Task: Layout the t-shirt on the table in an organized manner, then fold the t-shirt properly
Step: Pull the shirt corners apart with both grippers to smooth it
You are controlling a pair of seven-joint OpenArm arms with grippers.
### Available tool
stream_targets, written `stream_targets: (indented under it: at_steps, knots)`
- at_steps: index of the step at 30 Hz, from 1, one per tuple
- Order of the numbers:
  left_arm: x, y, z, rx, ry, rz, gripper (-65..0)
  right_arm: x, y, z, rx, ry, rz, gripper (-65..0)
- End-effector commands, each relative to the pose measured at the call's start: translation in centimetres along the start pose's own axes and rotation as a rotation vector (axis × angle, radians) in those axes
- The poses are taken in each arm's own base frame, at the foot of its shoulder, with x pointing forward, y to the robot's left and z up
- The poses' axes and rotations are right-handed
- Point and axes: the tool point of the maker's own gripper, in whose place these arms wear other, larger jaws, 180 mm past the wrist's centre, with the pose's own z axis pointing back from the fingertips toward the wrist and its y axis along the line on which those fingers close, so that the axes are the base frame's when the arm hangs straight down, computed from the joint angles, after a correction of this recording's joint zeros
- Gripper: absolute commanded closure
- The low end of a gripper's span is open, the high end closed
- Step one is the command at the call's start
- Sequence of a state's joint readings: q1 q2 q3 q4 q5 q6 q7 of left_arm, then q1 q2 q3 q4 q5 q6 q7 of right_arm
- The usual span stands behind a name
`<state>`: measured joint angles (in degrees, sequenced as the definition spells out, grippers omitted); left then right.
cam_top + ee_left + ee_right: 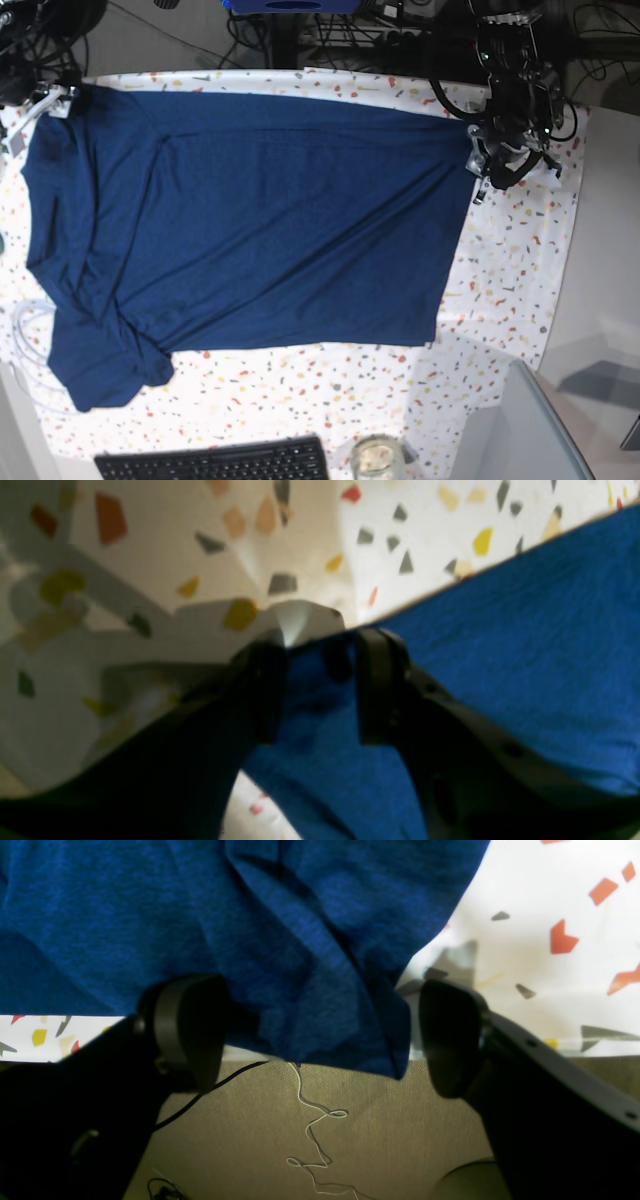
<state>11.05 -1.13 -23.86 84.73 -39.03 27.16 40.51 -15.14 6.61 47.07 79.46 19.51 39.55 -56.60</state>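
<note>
T-shirt [500, 670] cloth lies between the closing left gripper [320, 680] fingers at a hem corner near the table [510, 290] edge. The right gripper [320, 1035] hangs spread wide, jaws either side of a sleeve fold, clasping nothing. The shirt lies spread across the table, 1 sleeve crumpled.

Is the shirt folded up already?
No, the shirt lies spread flat across the table, with only one sleeve bunched.
</note>
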Motion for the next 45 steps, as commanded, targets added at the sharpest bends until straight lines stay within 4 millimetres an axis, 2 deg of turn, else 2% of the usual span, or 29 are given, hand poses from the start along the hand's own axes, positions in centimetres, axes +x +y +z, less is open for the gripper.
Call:
stream_targets:
  at_steps: [1, 3, 6, 11, 13, 16, 20, 22, 24, 25, 27, 29, 34, 42, 45]
  knots:
    - [0.2, -0.3, 0.1, -0.009, 0.001, 0.001, -21.6, 0.8, -0.6, 0.6, -0.01, -0.026, 0.015, -56.1]
    - [0.2, -0.3, 0.1, -0.009, 0.001, 0.001, -16.6, 0.9, -0.5, 0.6, -0.01, -0.027, 0.016, -56.1]
    - [0.2, -0.3, 0.1, -0.009, 0.001, 0.001, 0.0, 0.9, -0.5, 0.6, -0.01, -0.027, 0.016, -56.1]
    - [0.1, -0.1, 0.2, -0.006, 0.002, -0.001, 0.0, 0.9, -0.5, 0.6, -0.01, -0.027, 0.016, -55.8]
    - [0.2, -0.2, 0.4, -0.01, -0.004, -0.003, 0.0, 0.9, -0.5, 0.6, -0.01, -0.027, 0.016, -52.2]
    - [0.4, 0.0, 1.3, -0.019, -0.024, -0.016, 0.0, 0.9, -0.5, 0.6, -0.01, -0.027, 0.016, -43.5]
    - [-0.1, -0.1, 3.9, -0.055, -0.057, -0.025, 0.0, 1.1, -0.5, 0.6, -0.009, -0.035, 0.016, -28.2]
    - [-0.3, 0.1, 5.1, -0.065, -0.071, -0.033, 0.0, 1.2, -0.6, 0.7, -0.012, -0.037, 0.011, -16.7]
    - [0.0, 0.4, 6.0, -0.068, -0.092, -0.04, 0.0, 1.2, -0.6, 0.7, -0.011, -0.038, 0.008, -0.9]
    - [0.3, 0.3, 6.4, -0.074, -0.104, -0.042, 0.0, 1.3, -0.6, 0.7, -0.012, -0.039, 0.009, 0.0]
    - [1.0, -0.2, 7.0, -0.091, -0.126, -0.053, 0.0, 1.4, -0.7, 0.9, -0.015, -0.044, 0.013, -2.3]
    - [1.5, -1.0, 7.7, -0.112, -0.147, -0.059, 0.0, 1.8, -0.8, 1.4, -0.029, -0.06, 0.028, 0.0]
    - [2.1, -1.6, 9.3, -0.142, -0.179, -0.078, 0.0, 2.0, -1.4, 3.9, -0.096, -0.075, 0.097, -0.2]
    - [1.8, -1.0, 9.5, -0.129, -0.175, -0.087, 0.0, 4.3, -1.1, 8.4, -0.196, -0.172, 0.227, -0.3]
    - [1.4, -0.9, 9.6, -0.154, -0.164, -0.146, 0.0, 3.4, -1.1, 9.1, -0.213, -0.153, 0.243, -0.3]
